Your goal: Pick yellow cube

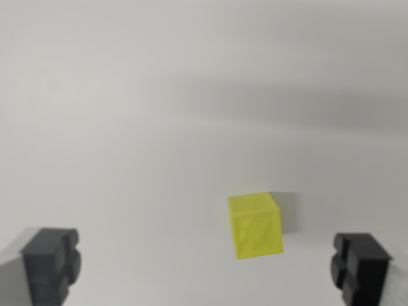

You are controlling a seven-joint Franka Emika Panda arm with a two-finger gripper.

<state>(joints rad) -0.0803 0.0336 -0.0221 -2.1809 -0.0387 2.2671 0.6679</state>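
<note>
A yellow cube (255, 225) sits alone on a plain white surface (127, 127).

Only a soft grey shadow band lies across the surface behind the cube, and nothing stands between the cube and the claw (207, 268). The claw is spread wide, with one dark finger (51, 264) at each bottom corner. The cube sits between them, nearer the finger on the wrist view's right, touching neither.

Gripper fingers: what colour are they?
Black or dark grey fingers, seen in the wrist view, spread wide around the yellow cube.
</note>
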